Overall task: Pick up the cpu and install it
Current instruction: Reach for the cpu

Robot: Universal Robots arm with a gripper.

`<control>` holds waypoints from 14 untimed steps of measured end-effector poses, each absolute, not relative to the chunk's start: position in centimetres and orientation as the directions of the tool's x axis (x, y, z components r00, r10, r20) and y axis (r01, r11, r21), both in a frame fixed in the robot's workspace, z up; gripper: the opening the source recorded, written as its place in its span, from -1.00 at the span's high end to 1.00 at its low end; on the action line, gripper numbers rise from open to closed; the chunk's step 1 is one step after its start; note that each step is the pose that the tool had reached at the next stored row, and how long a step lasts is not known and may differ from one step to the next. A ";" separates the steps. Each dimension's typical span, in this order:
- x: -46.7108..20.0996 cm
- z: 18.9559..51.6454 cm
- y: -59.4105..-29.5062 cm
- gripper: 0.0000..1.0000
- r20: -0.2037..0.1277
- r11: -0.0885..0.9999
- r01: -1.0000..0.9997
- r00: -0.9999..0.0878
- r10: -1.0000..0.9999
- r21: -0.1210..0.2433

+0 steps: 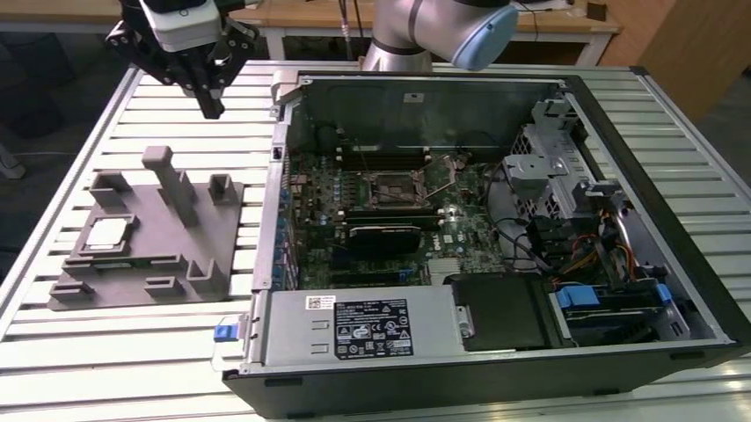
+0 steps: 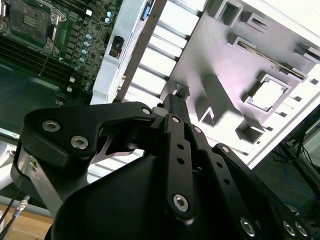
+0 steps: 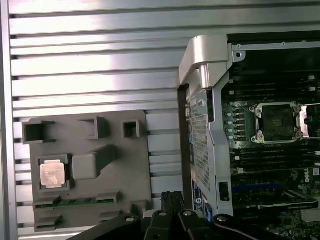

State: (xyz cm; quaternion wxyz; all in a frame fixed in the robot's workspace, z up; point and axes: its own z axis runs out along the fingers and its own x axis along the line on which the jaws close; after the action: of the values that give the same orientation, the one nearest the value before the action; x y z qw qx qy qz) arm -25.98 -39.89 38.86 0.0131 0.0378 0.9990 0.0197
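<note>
One small flat square silver-topped cpu (image 1: 108, 234) is sitting in a recess of the grey plastic fixture with upright posts (image 1: 153, 264), probably so its position is fixed for pickup; the black gripper (image 1: 214, 109), fingers pressed together and carrying nothing, is hovering above the slatted metal tabletop (image 1: 141, 352), well apart from the cpu, nearer the black computer case (image 1: 470, 387).

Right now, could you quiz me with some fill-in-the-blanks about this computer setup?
The cpu sits on the ___ fixture.
The processor socket is ___.
The hand holds ___.
Missing words: grey; empty; nothing.
</note>
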 end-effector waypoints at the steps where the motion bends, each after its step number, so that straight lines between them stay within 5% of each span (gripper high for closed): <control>1: -26.1 38.9 -39.9 0.79 -0.025 0.996 0.075 -0.997 0.076 0.040; 14: -27.0 38.8 -39.9 0.79 -0.025 0.996 0.075 -0.997 0.076 0.041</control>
State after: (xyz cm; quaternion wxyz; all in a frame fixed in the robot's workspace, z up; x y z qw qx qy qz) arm -27.02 -39.89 38.82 0.0132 0.0379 0.9990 0.0198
